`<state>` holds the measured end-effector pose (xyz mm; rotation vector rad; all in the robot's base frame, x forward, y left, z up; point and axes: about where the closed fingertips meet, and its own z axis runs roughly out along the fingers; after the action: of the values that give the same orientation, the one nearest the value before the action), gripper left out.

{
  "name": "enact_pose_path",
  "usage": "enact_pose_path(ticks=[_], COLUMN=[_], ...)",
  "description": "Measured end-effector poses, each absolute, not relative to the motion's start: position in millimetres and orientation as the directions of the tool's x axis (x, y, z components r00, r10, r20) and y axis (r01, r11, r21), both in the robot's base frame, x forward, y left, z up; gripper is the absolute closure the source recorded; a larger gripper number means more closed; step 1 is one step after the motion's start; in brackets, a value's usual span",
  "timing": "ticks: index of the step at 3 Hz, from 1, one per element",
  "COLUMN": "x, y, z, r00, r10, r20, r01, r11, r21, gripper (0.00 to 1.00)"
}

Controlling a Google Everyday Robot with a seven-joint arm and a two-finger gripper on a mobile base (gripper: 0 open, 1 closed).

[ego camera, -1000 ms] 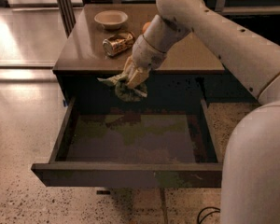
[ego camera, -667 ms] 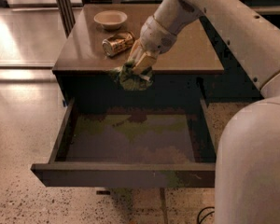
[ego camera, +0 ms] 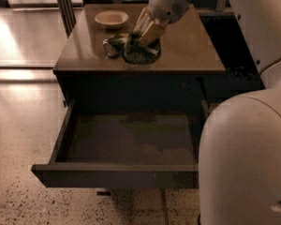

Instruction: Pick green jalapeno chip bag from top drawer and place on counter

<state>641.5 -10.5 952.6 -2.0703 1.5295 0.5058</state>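
The green jalapeno chip bag (ego camera: 139, 52) is dark green and crumpled, and it hangs low over the counter (ego camera: 187, 46) near its front middle. My gripper (ego camera: 143, 39) is shut on the bag's top, with the tan fingers (ego camera: 152, 31) pointing down over it. Whether the bag touches the counter is hard to tell. The top drawer (ego camera: 117, 175) stands pulled out below, and its brownish floor holds nothing.
A gold-brown metal can (ego camera: 112, 45) lies on the counter just left of the bag, touching or nearly touching it. A pale shallow bowl (ego camera: 111, 18) sits at the counter's back left. My white arm and base (ego camera: 243, 153) fill the right side.
My gripper has carried the bag up out of the drawer space and back over the counter, beside the can. The view has not shifted, and the cabinet appears at the same place in the frame.
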Motion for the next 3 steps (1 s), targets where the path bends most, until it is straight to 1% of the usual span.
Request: enact_pose_path(ticks=[1,3], x=[651.0,668.9], y=[-4.6,4.7], z=[996.0,1004.8], r00=[0.322,0.330], r10=[-0.763,-0.749], r20=[-0.560,-0.575], r01=[-0.943,-0.933], r11=[-0.206,-0.165], r21=[-0.261,-0.321], gripper=[1.00,1.00])
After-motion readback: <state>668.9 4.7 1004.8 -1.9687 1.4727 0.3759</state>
